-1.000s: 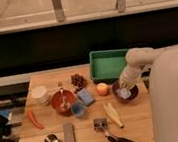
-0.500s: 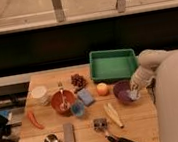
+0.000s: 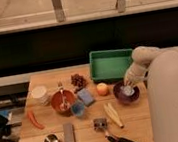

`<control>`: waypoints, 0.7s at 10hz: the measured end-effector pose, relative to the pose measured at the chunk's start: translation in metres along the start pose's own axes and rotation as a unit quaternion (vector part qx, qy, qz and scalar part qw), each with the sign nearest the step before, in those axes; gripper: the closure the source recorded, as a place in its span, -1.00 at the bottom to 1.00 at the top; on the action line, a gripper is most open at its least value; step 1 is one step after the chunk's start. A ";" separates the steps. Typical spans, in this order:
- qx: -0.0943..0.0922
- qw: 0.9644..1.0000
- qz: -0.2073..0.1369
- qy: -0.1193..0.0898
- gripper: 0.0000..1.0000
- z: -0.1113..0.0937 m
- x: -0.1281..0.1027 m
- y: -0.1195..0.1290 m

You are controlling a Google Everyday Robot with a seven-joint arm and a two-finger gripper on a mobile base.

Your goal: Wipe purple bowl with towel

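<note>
The red bowl (image 3: 63, 101) and the orange (image 3: 102, 88) on the left have not budged, and the purple bowl (image 3: 120, 98) sits as before, right of the orange, just in front of the green tray (image 3: 112, 64). My gripper (image 3: 128, 87) has shifted: from the bowl's right side back to its middle, down on a pale patch, likely the towel (image 3: 129, 91). Whether it pinches that cloth I cannot tell. I judge a wiping stroke under way

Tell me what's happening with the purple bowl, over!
Gripper down inside the purple bowl. Pale towel under it, in the bowl. Orange beside the bowl, clear of the arm.
</note>
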 end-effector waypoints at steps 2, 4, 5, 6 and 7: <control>-0.016 0.999 -0.025 0.018 1.00 0.009 0.014 0.026; -0.024 0.998 -0.038 0.034 1.00 0.015 0.032 0.034; -0.027 0.998 -0.035 0.037 1.00 0.017 0.036 0.033; -0.028 0.998 -0.031 0.038 1.00 0.018 0.038 0.026; -0.028 0.999 -0.022 0.040 1.00 0.017 0.040 0.013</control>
